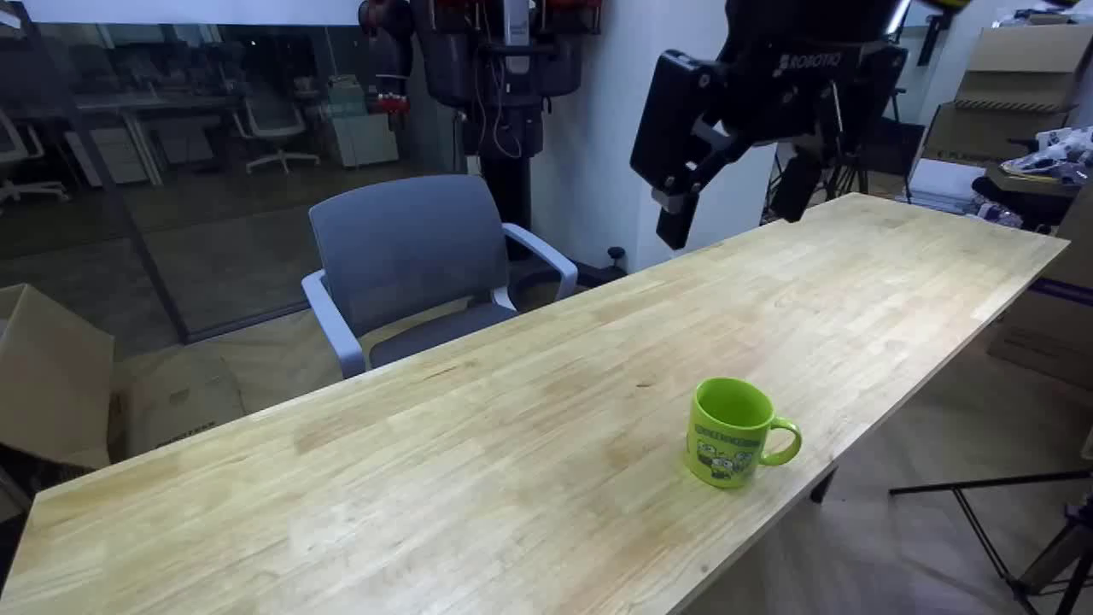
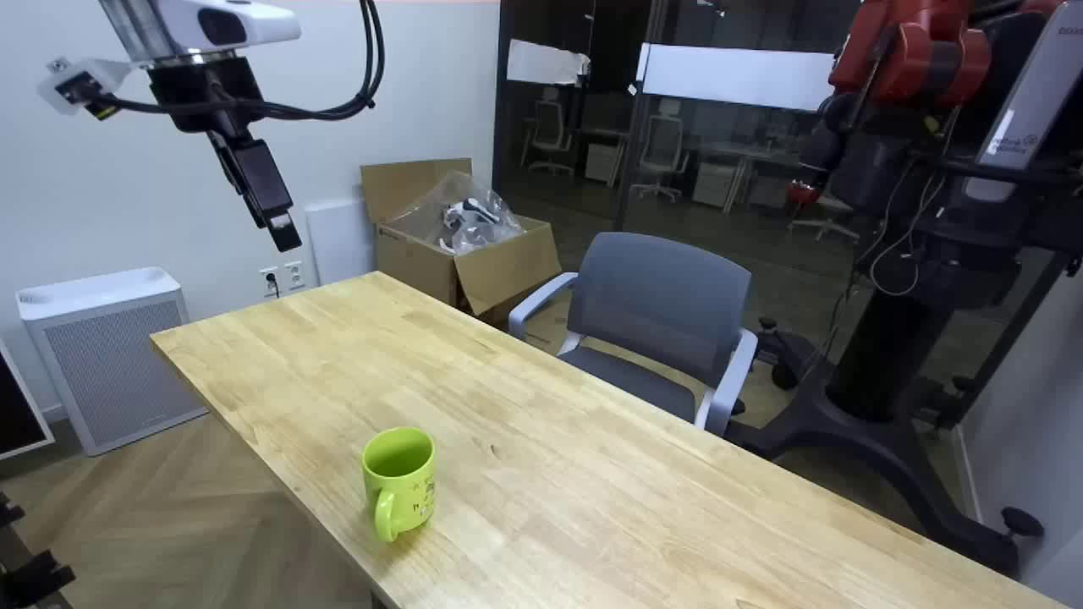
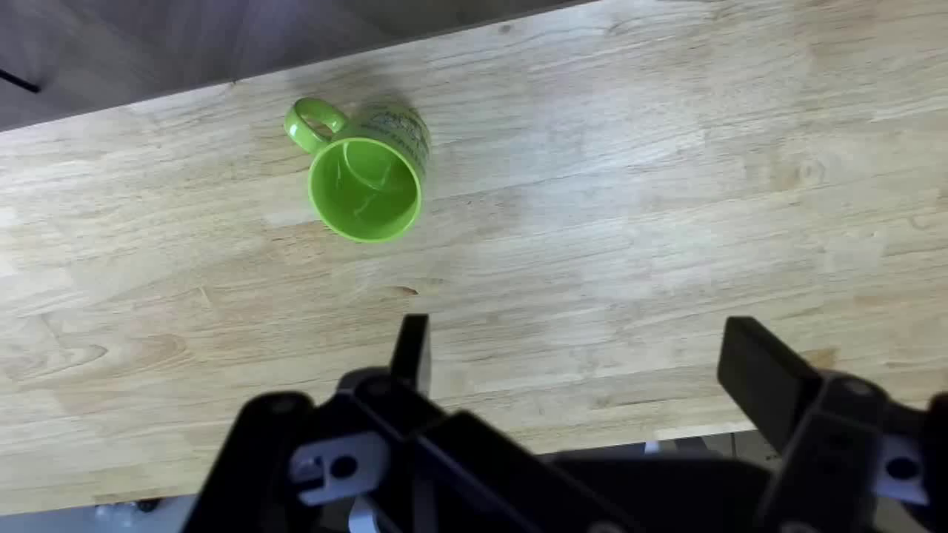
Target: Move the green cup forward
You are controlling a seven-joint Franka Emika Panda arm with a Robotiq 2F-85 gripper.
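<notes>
The green cup (image 1: pixel 726 457) stands upright on the wooden table (image 1: pixel 512 453), near one long edge. Its loop handle points toward that edge, and cartoon figures with dark lettering show on its body. The cup also shows in an exterior view (image 2: pixel 415 499) and at the upper left of the wrist view (image 3: pixel 368 194), where its inside looks empty. My gripper (image 1: pixel 734 212) is wide open and empty, well above the table and apart from the cup. It also shows edge-on in an exterior view (image 2: pixel 285 234) and at the bottom of the wrist view (image 3: pixel 576 344).
A grey office chair (image 2: pixel 660 296) stands at the long table edge opposite the cup's. A second robot (image 2: pixel 914 211) stands behind the chair. An open cardboard box (image 2: pixel 423 262) lies past the table's end, and a tripod (image 1: pixel 1016 547) stands on the cup's side.
</notes>
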